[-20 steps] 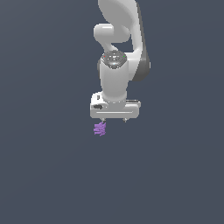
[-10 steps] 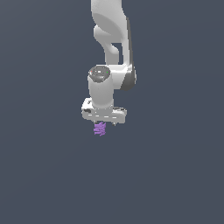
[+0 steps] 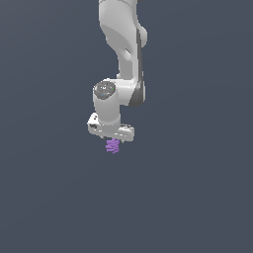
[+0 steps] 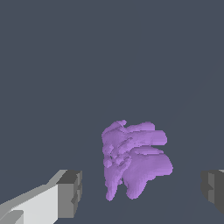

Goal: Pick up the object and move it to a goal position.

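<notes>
Item: object (image 3: 113, 146), one piece, bright purple, lumpy, built of stacked ridged lobes. In the exterior view it shows directly beneath the white gripper (image 3: 114, 141), its upper part meeting the underside of the hand; it is narrower than the hand is wide. Whether it rests on the plain dark grey ground (image 3: 197, 197) or hangs clear of it cannot be told.

Orientation: in the exterior view the long axis runs roughly vertical, in line with the arm's last link, with the ridges layered across it. In the wrist view the object (image 4: 133, 159) shows several rounded lobes fanning toward one side from a rougher, crumpled spine, tapering to two narrow tips nearest the camera.

Item: gripper (image 4: 142, 189), white body with dark grey finger pads (image 4: 70, 194). The two pads stand wide apart, one on either side of the object, with grey gaps between each pad and the purple surface. The jaws are spread and grasp nothing.

Item: arm (image 3: 123, 49), white, descending from the upper frame edge, wrist pointing straight down over the object.
</notes>
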